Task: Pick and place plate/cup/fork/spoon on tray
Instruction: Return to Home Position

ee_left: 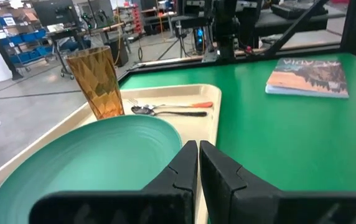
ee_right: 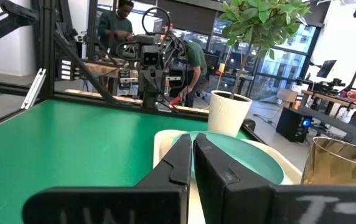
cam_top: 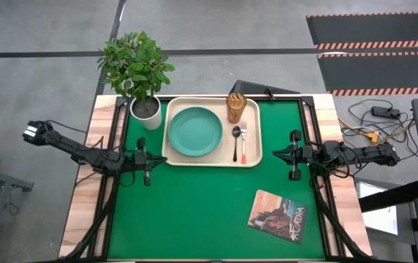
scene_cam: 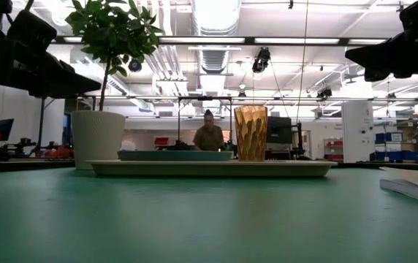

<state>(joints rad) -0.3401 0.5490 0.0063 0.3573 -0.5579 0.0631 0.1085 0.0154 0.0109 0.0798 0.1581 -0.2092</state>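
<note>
**A:** Starting at the front: a book [cam_top: 278,216] lies on the green mat [cam_top: 194,212], well in front of the tray [cam_top: 194,161], out past its right corner.

**B:** And the arms?

**A:** Level with the tray's front rim, the left gripper [ee_left: 198,146] hangs just beside its left side, jaws pinched to a thin slit, holding nothing. Off the tray's right side, clear of the rim, is the right gripper [ee_right: 190,140], jaws likewise nearly together and empty.

**B:** What's aboard the tray?

**A:** All four! The plate [cam_top: 194,131] fills its left half. The spoon [cam_top: 236,142] and fork [cam_top: 244,142] lie side by side in the right half, handles toward the front, fork nearer the rim. Behind them the cup [cam_top: 236,107] stands upright at the back right corner.

**B:** Beyond that?

**A:** A white plant pot [cam_top: 147,112] stands just outside the tray's back left corner, and a person [scene_cam: 208,135] is in the room far behind.
</note>
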